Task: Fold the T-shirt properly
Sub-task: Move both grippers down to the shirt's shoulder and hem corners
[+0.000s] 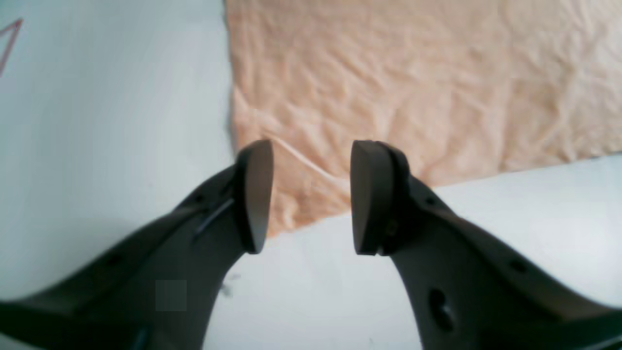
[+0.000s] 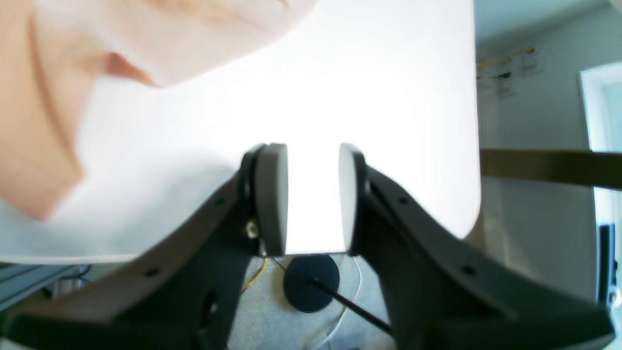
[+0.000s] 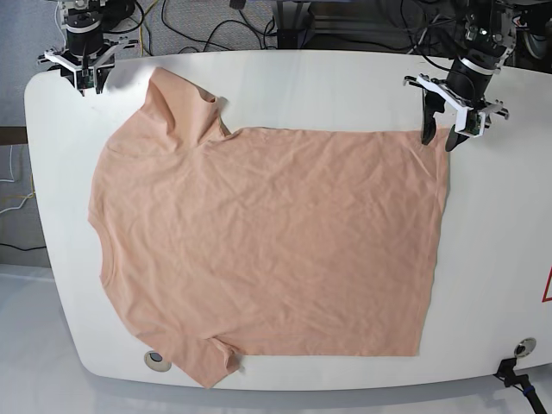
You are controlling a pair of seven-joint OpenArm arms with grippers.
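Note:
The peach T-shirt lies flat and wrinkled on the white table, collar to the left and hem to the right; no print shows. My left gripper is open, just above the hem's far right corner. In the left wrist view the left gripper has its fingers on either side of that corner of the T-shirt, with nothing held. My right gripper is open and empty at the table's far left corner, apart from the sleeve. In the right wrist view the right gripper is beside the T-shirt's sleeve.
Cables and arm bases lie behind the table's far edge. Two small round holes sit near the front edge. A red mark is at the right edge. A black round foot stands on the floor below the table corner.

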